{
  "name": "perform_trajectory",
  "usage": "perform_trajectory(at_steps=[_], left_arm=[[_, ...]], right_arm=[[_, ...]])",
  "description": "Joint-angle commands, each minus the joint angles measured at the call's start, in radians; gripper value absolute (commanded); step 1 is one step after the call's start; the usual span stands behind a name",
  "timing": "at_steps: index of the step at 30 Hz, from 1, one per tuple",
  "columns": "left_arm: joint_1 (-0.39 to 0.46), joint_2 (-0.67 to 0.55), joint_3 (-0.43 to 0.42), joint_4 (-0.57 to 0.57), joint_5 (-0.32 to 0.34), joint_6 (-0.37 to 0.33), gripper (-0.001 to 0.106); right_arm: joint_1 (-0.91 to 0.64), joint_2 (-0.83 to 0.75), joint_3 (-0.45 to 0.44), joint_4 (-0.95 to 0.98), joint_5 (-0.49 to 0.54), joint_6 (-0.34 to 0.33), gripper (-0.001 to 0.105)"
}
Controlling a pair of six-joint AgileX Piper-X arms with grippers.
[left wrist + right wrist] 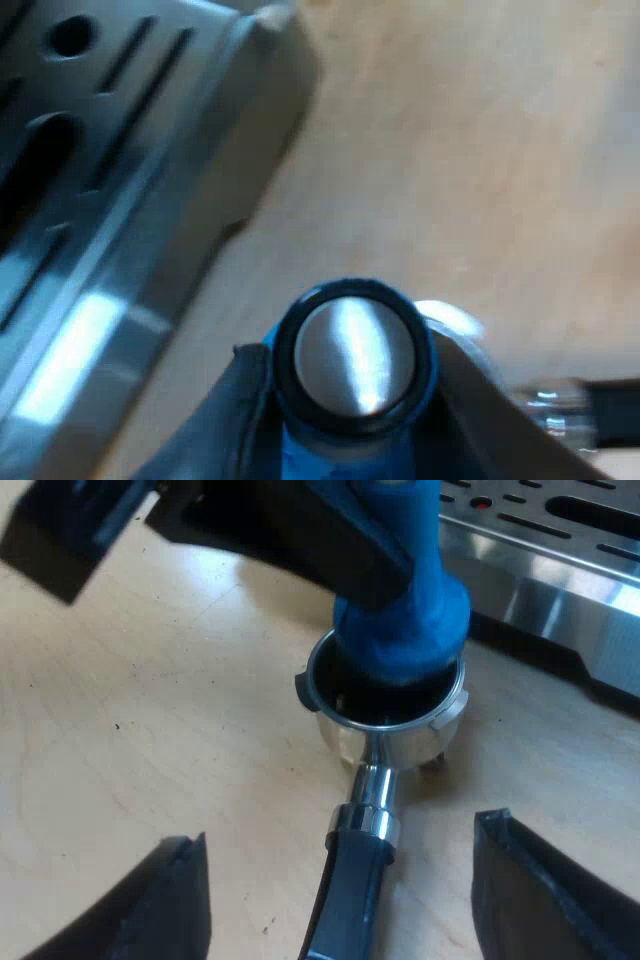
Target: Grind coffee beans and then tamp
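My left gripper pinches the blue tamper, its wide end just above the mouth of the holder on the table. My right gripper stands spread either side of the handle, not touching it; the machine sits at the holder's two o'clock.

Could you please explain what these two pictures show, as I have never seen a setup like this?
This is a two-armed robot making coffee; each picture comes from a camera on one wrist. The left wrist view looks down its own left gripper, whose black fingers are clamped on a blue tamper. The right wrist view shows that tamper held just over the cup of a metal holder lying on the wooden table, beside the espresso machine's metal base. The right gripper is open, its fingers either side of the holder's dark handle, not touching it.
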Motion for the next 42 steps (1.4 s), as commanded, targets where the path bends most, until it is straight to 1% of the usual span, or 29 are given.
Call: perform_trajectory(at_steps=[1, 5, 18, 26, 32, 34, 42], left_arm=[[-0.018, 0.007, 0.0, 0.034, 0.016, -0.001, 0.009], [-0.029, 0.007, 0.0, 0.037, 0.016, -0.001, 0.009], [-0.029, 0.007, 0.0, 0.063, 0.003, -0.001, 0.009], [-0.029, 0.007, 0.0, 0.021, 0.003, -0.001, 0.009], [-0.029, 0.007, 0.0, 0.018, 0.0, 0.006, 0.009], [-0.029, 0.007, 0.0, 0.014, -0.012, 0.006, 0.009], [-0.029, 0.062, 0.0, 0.012, -0.019, 0.006, 0.009]], right_arm=[[0.0, -0.006, -0.003, -0.006, -0.008, -0.002, 0.059], [0.0, -0.006, -0.003, -0.006, -0.008, -0.002, 0.059], [0.0, -0.006, -0.003, -0.006, -0.008, -0.002, 0.059], [0.0, -0.006, -0.003, -0.006, -0.008, -0.002, 0.059], [0.0, -0.006, -0.003, -0.006, -0.008, -0.002, 0.059], [0.0, -0.006, -0.003, -0.006, -0.008, -0.002, 0.059], [0.0, -0.006, -0.003, -0.006, -0.008, -0.002, 0.059]])
